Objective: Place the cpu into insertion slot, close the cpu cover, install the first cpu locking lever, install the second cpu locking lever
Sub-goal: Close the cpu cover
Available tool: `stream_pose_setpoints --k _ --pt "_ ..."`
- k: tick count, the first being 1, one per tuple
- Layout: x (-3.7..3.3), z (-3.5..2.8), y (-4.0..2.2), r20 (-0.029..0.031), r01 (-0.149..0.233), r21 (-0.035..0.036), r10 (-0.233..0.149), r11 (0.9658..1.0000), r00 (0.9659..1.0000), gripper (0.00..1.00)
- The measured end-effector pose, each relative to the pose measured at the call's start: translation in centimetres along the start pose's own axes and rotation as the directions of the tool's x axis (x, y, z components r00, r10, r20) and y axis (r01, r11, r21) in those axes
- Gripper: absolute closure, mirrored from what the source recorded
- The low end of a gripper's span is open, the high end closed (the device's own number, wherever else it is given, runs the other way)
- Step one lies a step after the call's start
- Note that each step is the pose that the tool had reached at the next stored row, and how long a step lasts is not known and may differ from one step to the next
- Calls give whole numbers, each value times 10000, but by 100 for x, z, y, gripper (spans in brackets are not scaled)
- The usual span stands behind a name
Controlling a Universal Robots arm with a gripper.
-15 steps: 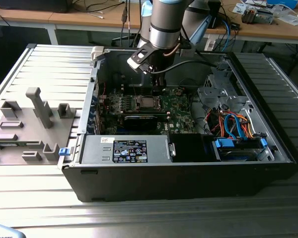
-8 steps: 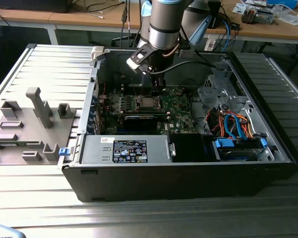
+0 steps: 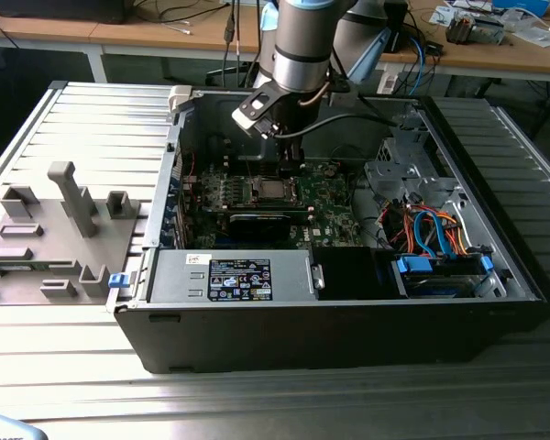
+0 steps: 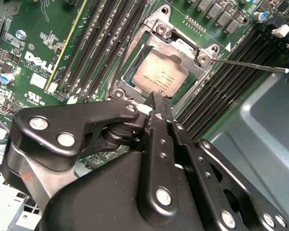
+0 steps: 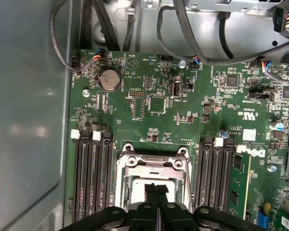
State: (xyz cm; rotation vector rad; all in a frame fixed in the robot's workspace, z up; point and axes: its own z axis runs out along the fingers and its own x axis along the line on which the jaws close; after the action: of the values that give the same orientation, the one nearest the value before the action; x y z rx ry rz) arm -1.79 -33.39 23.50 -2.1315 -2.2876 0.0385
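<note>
- gripper (image 4: 156, 99) fingers pressed together, holding nothing, tips just over the cpu's edge
- cpu (image 4: 159, 72) lies flat in the slot (image 4: 128, 77), cover (image 4: 183, 45) framing it
- a thin lever (image 4: 250, 64) juts out beside the cover

We take this for a robotics lab: an open computer case (image 3: 330, 321) sits on a ribbed metal table (image 3: 257, 403), grey fixtures (image 3: 73, 197) beside the case, cable-strewn wooden benches (image 3: 119, 37) behind it.

A ribbed metal table (image 3: 495, 403) carries an open computer case (image 3: 330, 330) and grey fixture (image 3: 46, 229).
</note>
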Motion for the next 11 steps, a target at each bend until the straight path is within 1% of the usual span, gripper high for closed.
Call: stream_pose_setpoints --k 11 --pt "1 19 -18 -1 0 0 0 10000 10000 89"
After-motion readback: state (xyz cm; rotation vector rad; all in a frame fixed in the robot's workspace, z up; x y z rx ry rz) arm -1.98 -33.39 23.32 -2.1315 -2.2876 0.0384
